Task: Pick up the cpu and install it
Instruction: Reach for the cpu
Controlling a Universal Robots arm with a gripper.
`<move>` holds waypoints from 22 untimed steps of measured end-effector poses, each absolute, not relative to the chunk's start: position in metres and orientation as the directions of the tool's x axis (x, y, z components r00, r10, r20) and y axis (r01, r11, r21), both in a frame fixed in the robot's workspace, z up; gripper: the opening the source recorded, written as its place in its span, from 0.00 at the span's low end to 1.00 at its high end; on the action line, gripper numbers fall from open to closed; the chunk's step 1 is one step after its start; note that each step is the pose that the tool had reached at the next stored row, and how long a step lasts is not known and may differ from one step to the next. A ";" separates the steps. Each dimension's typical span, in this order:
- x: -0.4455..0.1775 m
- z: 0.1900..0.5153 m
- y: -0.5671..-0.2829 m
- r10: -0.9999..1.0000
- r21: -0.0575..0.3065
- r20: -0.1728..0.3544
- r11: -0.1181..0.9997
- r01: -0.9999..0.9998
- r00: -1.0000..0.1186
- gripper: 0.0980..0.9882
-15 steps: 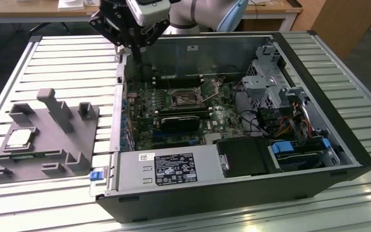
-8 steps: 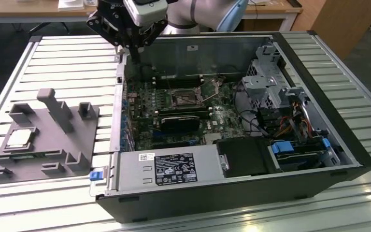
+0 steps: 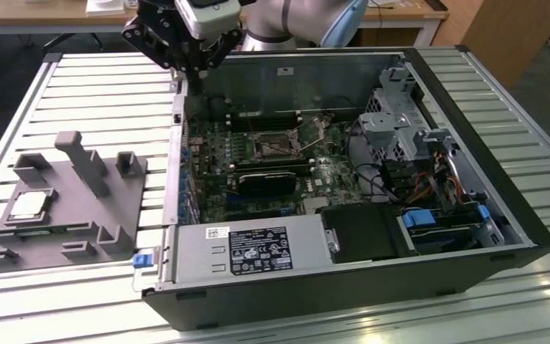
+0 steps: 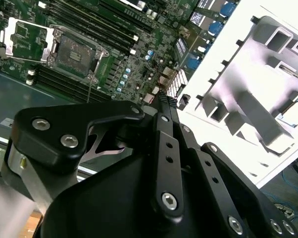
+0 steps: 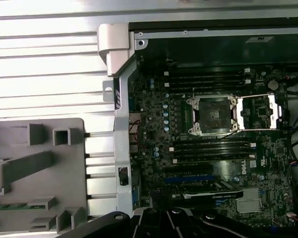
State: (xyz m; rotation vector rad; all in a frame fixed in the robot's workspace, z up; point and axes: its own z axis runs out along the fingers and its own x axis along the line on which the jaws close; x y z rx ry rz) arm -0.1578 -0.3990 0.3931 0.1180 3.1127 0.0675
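Exterior view, items by size.

1. Slatted metal table (image 3: 103,93): ribbed, bright aluminium; carries everything else.
2. Computer case (image 3: 351,287): dark sheet steel, laid on its side with the panel off so the board faces up for access.
3. Motherboard (image 3: 332,172): green, densely populated, flat on the case floor.
4. Fixture tray (image 3: 112,236): matte grey plastic with upright posts and pockets, beside the case on the exterior view's left, presumably to hold parts in known positions.
5. Gripper (image 3: 197,70): black linkage fingers drawn together on nothing, poised above the case's far corner, well apart from the tray.
6. CPU socket (image 5: 211,115): square, metal-framed, dark inside; load plate (image 5: 258,111) hinged open, bare.
7. cpu (image 3: 29,206): small flat square with a silver-grey lid, seated in a tray pocket, not yet picked up.
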 end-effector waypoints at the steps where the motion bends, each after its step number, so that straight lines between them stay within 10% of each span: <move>1: -0.160 0.393 -0.399 0.076 0.044 -0.024 0.996 0.075 -0.997 0.01; 22: -0.214 0.390 -0.399 0.076 0.043 -0.005 0.996 0.076 -0.997 0.01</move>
